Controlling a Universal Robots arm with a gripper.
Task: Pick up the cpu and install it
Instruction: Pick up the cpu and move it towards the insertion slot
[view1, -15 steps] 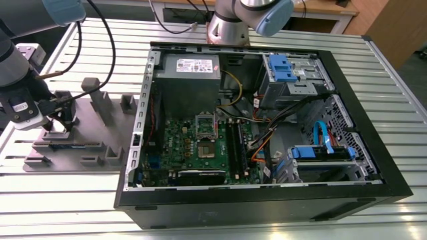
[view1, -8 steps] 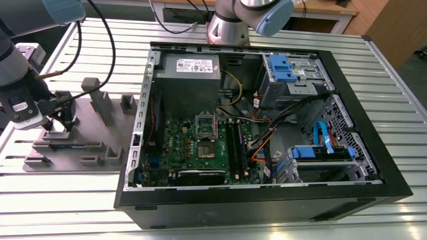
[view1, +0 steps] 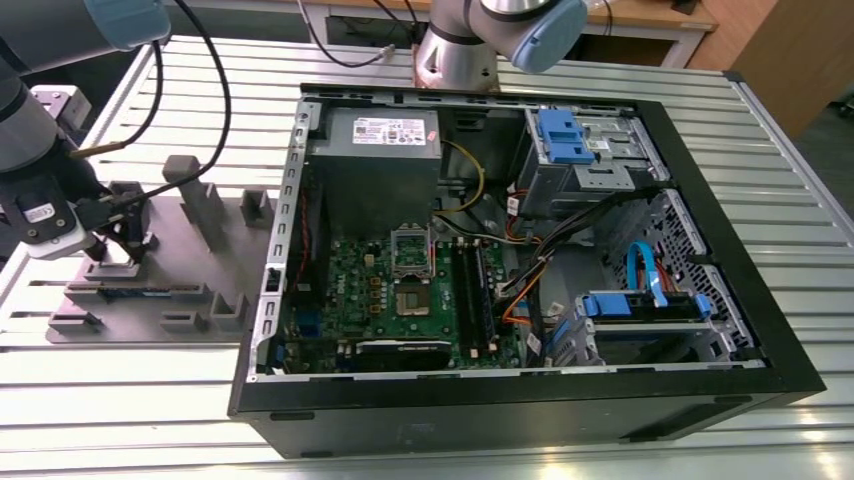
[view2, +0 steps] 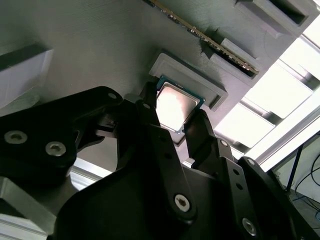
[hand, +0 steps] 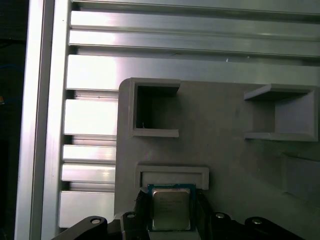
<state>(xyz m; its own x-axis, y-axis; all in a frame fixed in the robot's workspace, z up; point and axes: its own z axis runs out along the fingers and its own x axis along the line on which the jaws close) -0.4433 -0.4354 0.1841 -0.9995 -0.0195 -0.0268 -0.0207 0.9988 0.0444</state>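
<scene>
Both fingers (view2: 149, 107) of the hand (view2: 173, 112) tight against the cpu (view2: 176, 102) edges.

Cpu (hand: 171, 208), silver top, sits in grey fixture (hand: 225, 165) recess w/ gripper (hand: 171, 212) straddling it; slatted table (hand: 90, 117) alongside.

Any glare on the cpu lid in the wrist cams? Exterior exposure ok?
Second wrist view: cpu lid washed out to near white, and the table slats behind it are overexposed too. First wrist view: cpu lid evenly lit, only a mild sheen. Exterior view: even lighting, no harsh glare.
</scene>
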